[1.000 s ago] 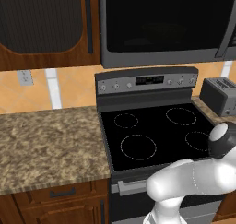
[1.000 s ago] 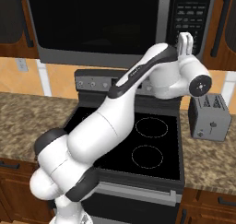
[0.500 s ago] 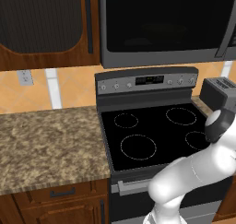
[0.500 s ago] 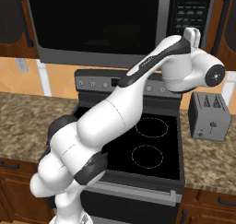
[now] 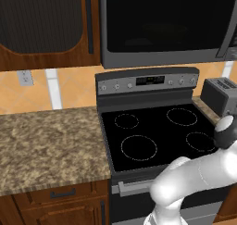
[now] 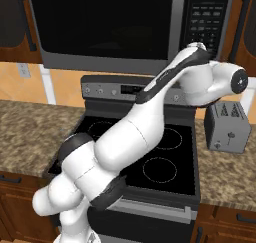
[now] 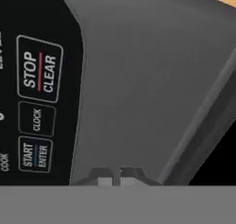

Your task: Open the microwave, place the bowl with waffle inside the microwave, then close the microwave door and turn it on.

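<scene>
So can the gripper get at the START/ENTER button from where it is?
Probably yes: the shut gripper sits right at the microwave panel, and nothing lies between it and the START/ENTER button just off to the side.

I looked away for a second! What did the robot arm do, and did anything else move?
The arm's end swung further right, toward the microwave's button panel, with the shut gripper now close to it beside the START button. Nothing was grabbed or dropped. The microwave door stayed closed; stove and toaster didn't move.
</scene>
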### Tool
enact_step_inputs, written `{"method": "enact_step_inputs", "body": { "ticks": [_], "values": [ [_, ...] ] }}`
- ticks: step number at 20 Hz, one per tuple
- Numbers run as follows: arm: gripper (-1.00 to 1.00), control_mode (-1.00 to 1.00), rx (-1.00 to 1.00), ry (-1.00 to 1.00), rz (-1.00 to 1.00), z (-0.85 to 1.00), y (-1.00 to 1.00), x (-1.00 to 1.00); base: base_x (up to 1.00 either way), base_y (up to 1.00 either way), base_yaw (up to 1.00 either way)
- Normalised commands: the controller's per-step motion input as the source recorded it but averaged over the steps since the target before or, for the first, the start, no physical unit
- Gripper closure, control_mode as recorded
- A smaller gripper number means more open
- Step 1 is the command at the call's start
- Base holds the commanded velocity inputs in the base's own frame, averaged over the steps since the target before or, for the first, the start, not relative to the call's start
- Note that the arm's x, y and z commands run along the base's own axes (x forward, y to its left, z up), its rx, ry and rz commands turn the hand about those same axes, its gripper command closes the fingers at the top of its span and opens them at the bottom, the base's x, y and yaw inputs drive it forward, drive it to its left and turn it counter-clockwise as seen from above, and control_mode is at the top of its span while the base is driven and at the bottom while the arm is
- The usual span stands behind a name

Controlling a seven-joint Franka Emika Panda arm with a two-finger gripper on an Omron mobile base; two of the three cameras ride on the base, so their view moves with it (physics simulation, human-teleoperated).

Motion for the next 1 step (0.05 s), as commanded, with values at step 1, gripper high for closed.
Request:
{"method": "enact_step_inputs", "body": {
  "ticks": [1],
  "values": [
    [1.0, -1.0, -0.63, -0.07, -0.03, -1.0, 1.0, 0.32, 0.0, 0.0, 0.0]
  ]
}}
